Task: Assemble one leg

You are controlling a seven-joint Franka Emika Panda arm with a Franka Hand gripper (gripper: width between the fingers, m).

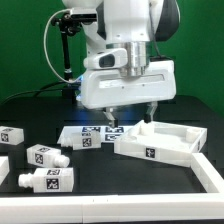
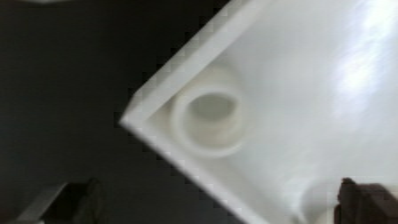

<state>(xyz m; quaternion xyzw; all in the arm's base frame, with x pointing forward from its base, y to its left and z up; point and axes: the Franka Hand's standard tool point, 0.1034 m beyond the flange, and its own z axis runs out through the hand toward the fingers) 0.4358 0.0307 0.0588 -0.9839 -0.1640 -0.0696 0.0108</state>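
Observation:
Four white legs with black-and-white tags lie on the black table at the exterior view's left: one (image 1: 12,137) by the edge, two (image 1: 45,155) in the middle, one (image 1: 47,181) nearest the front. My gripper (image 1: 131,113) is open and empty, well apart from them, and hovers over the left corner of the large white tray-like piece (image 1: 160,142). In the wrist view that corner (image 2: 294,110) fills the picture, with a round hole (image 2: 210,115) in it. My gripper (image 2: 217,205) holds nothing, and its dark fingertips (image 2: 71,205) stand wide apart, one on either side of the corner.
The marker board (image 1: 92,134) lies flat just behind the tray piece, under my gripper. A white rim (image 1: 207,172) runs along the front right of the table. Green wall behind.

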